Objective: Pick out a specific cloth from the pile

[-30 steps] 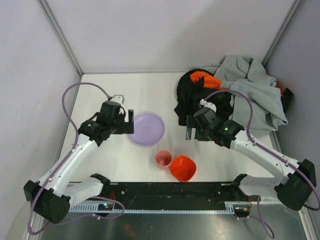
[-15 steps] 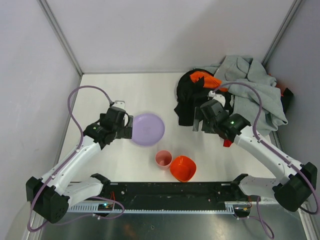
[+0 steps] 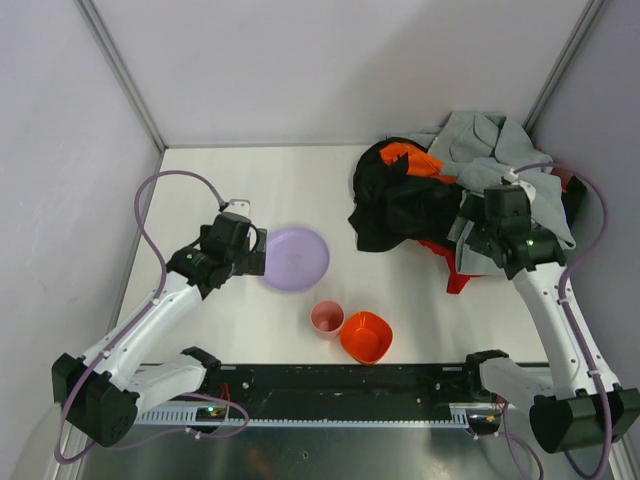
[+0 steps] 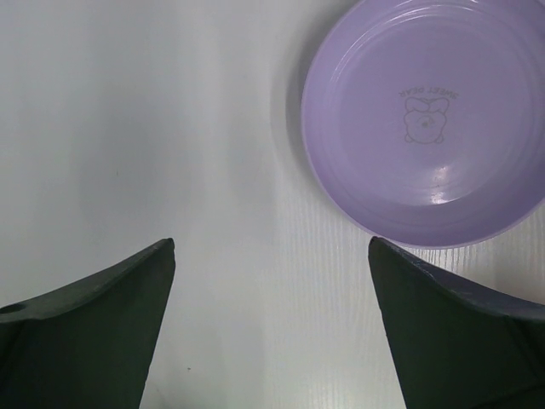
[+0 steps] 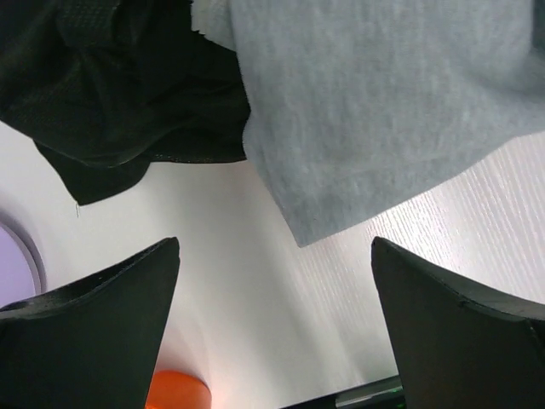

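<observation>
The pile (image 3: pixel 470 190) lies at the back right: a black garment (image 3: pixel 400 205) with an orange patch (image 3: pixel 410 158) and a grey cloth (image 3: pixel 510 165). A strip of the red cloth (image 3: pixel 455 278) pokes out under the pile's near edge. My right gripper (image 3: pixel 468 240) hovers open over that near edge, high above the table. In the right wrist view its open gripper (image 5: pixel 274 245) frames bare table, with black fabric (image 5: pixel 111 94) and grey fabric (image 5: pixel 375 102) ahead; no red shows there. My left gripper (image 3: pixel 258 252) (image 4: pixel 271 247) stands open and empty beside the purple plate (image 4: pixel 426 119).
The purple plate (image 3: pixel 293 258) sits mid-table. A pink cup (image 3: pixel 326 317) and an orange bowl (image 3: pixel 366 336) (image 5: pixel 174 394) stand near the front, by the black base rail (image 3: pixel 340 385). Enclosure walls close in at the back and on both sides.
My right arm has swung right, from the black garment's left edge to the pile's near right side, uncovering the red strip. The left gripper shifted slightly toward the plate, then held still.
</observation>
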Tool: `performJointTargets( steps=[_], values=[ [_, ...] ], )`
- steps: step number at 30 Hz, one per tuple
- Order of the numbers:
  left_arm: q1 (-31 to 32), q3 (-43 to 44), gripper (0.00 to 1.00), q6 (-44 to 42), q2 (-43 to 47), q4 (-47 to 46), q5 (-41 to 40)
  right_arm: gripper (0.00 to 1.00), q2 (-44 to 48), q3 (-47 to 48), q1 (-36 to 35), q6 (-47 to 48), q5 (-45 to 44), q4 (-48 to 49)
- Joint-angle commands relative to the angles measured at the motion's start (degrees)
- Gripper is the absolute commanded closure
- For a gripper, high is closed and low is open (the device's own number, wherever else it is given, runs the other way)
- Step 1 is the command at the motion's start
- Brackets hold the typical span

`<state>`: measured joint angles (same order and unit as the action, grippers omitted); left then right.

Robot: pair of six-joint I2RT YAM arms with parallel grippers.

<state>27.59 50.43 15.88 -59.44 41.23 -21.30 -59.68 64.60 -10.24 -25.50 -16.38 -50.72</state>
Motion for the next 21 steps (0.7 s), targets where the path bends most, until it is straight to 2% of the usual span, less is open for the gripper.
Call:
performJointTargets(
  steps=[1, 9, 21],
  values=[
    [0.31, -0.15, 0.0, -1.29, 1.5, -1.5, -1.24, 0.01, 1.36, 2.3, 3.83, 2.06, 4.05, -2.62],
    [0.35, -0.37, 0.0, -1.22, 1.86, -1.48, -1.5, 0.01, -0.81, 0.84, 6.78, 2.27, 7.15, -2.43],
    [0.31, -0.51, 0.0, -1.28, 1.59, -1.49, -1.39, 0.01, -8.48, 0.65, 7.96, 2.88, 13.91, 4.49]
  ],
)
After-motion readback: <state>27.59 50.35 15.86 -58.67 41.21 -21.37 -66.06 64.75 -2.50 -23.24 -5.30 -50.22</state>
